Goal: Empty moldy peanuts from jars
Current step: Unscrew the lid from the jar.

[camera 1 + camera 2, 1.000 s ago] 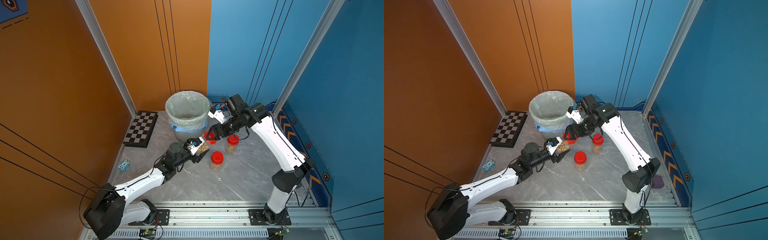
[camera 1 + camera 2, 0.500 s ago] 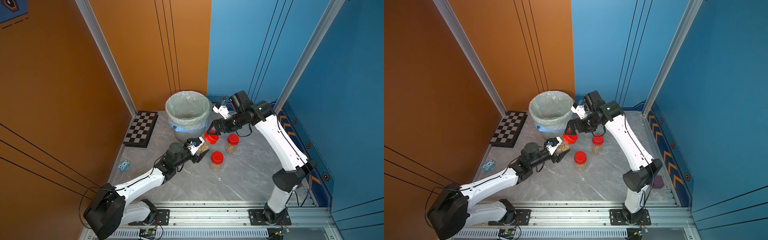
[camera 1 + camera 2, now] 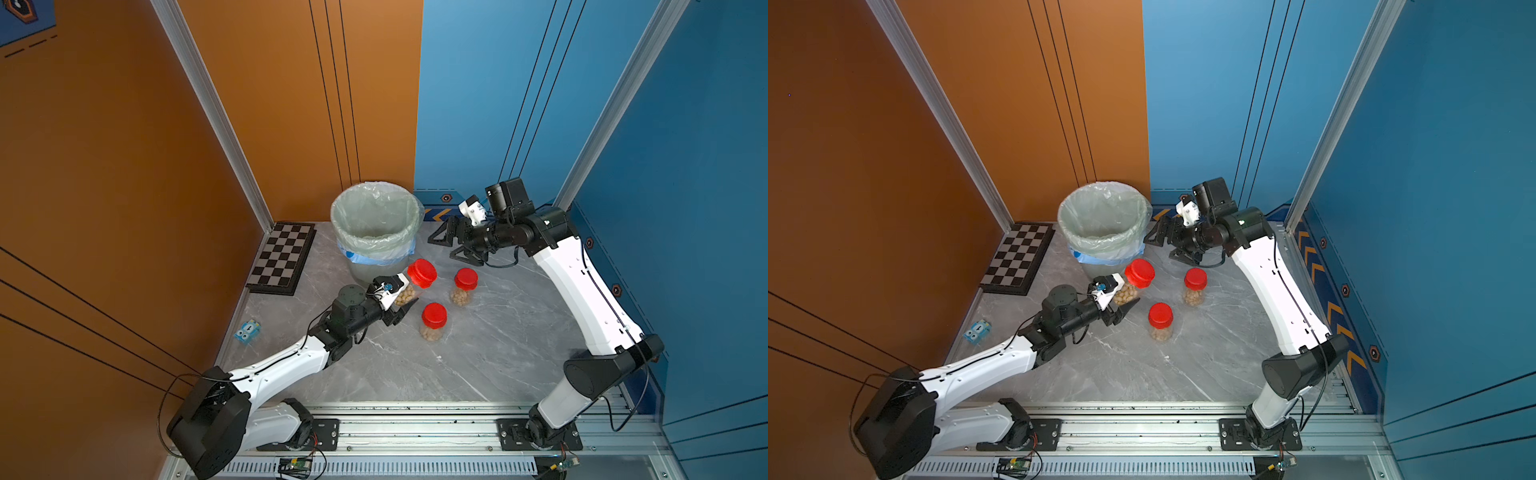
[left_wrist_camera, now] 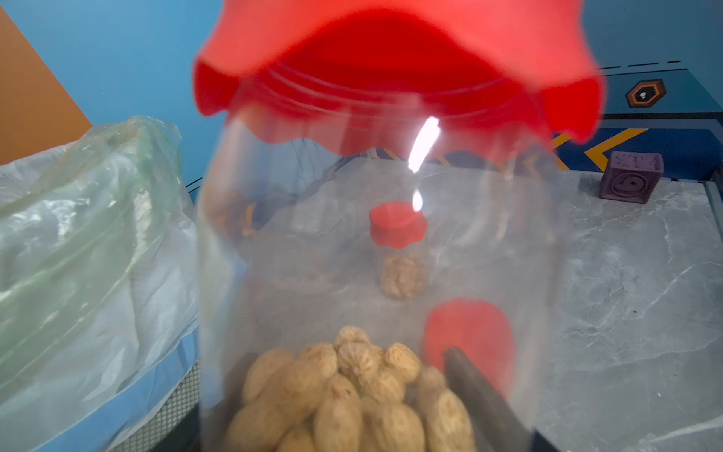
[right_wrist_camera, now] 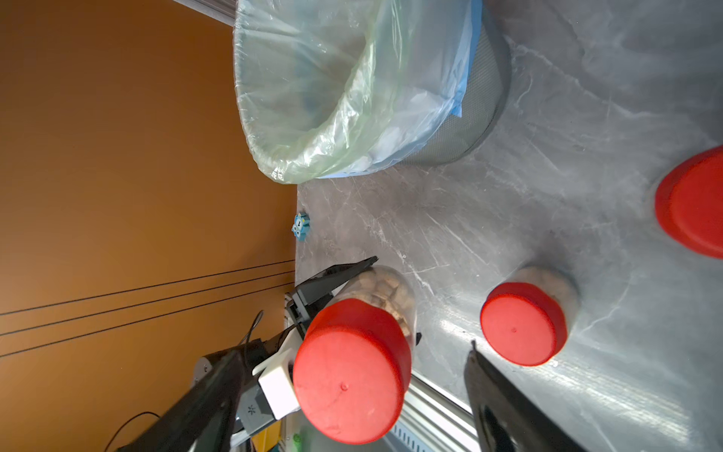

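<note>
top views: high, looking down, far | wrist views: close, sharing held jar (image 4: 391, 78)

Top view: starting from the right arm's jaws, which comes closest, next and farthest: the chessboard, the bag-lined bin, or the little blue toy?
1. bag-lined bin: closest, at the back in the middle.
2. chessboard: on the bin's far side, in the back left corner.
3. blue toy: farthest, along the left edge, nearer the front.
</note>
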Controlling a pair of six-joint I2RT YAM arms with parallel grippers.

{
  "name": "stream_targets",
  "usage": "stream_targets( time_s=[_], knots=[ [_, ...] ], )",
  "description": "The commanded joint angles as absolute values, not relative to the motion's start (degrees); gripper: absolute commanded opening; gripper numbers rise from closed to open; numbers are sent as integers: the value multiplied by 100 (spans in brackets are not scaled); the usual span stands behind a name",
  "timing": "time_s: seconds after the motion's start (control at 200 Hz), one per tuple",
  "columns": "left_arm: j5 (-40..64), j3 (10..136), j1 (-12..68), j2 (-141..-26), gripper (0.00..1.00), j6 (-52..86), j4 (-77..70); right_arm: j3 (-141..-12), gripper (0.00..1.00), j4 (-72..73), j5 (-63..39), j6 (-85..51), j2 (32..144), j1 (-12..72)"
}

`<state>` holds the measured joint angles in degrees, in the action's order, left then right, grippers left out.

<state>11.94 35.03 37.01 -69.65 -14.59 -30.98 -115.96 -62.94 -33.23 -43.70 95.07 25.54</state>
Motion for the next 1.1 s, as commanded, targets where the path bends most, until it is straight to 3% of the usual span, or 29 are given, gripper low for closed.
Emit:
stream_targets(
  time_s=[0.0,0.751,1.096],
  knots=[
    [1060,3445,3638,-6959,57,-1586,-3155,-11503,86,-6442,-3293,-5107,9392,2756],
    [1085,3454,3646,-7004,56,-1610,-3151,-11452,85,-6645,-3365,-4950,9727,3241],
    [1078,3486,3646,-7013,56,-1601,-3155,-11695,76,-6795,-3333,-4756,9947,3269]
  ],
)
